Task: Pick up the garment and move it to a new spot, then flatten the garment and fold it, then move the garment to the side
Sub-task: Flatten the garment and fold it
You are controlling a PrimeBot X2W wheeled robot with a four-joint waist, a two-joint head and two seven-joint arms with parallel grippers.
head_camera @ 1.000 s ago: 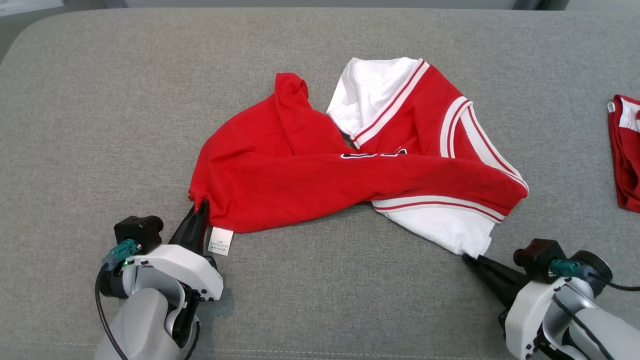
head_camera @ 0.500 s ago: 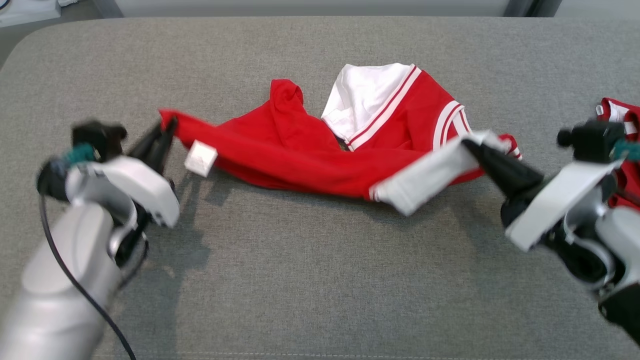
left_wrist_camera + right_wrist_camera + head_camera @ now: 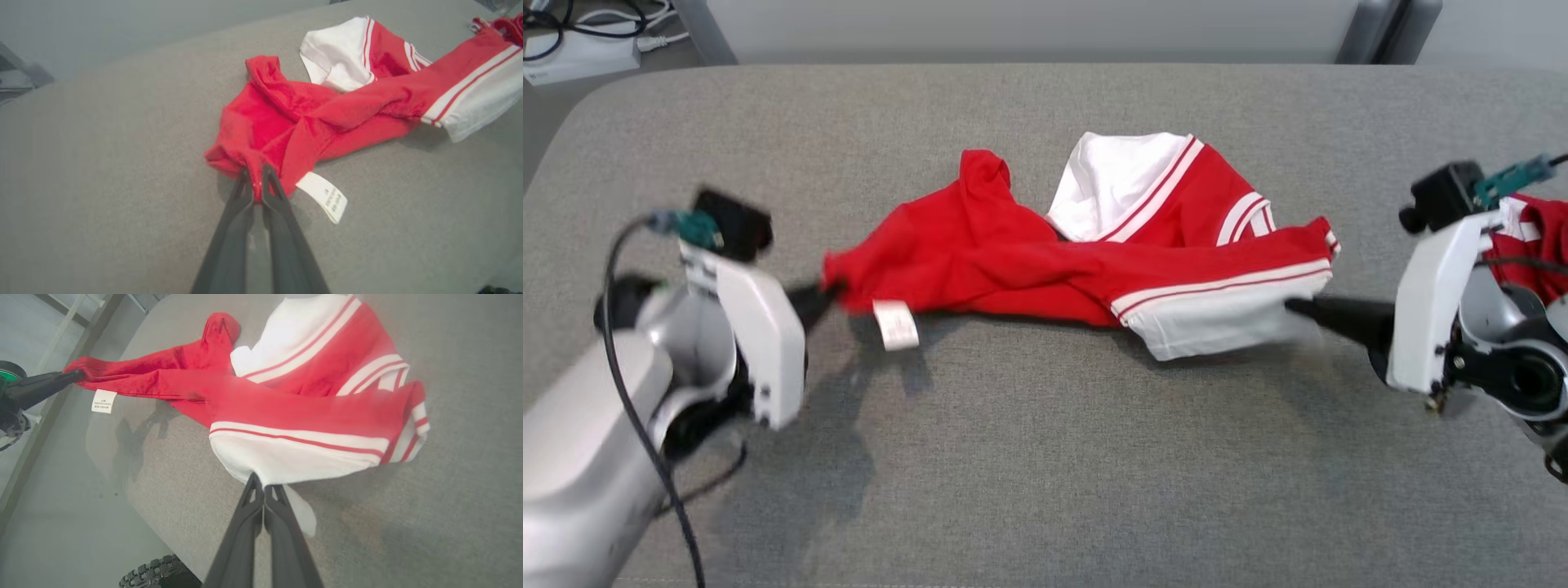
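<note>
Starting at the left: the left gripper [image 3: 821,294] is pinched tight on a bunched red corner of the garment [image 3: 1029,261], and the left wrist view shows cloth squeezed right between the fingertips. The white care label [image 3: 896,324] dangles just beside that corner.

A second ago both pincers sat low at the near edge with the shirt slumped in a heap. Now they've lifted up, and the front hem is drawn into a long band between them. The shadow under it says it's up off the grey padded surface [image 3: 1045,474]. The head camera shifted too, so part of that "move" is just the view.

The white sleeve in the middle looks like it's still lying on the surface behind, though the blur makes that hard to call.

At the right, the right gripper [image 3: 1294,306] is clamped on the white hem corner. Past it, a second red garment [image 3: 1535,237] lies close.

My read: the pick-up is done and it's being spread out to flatten it. Folding is still to come.
</note>
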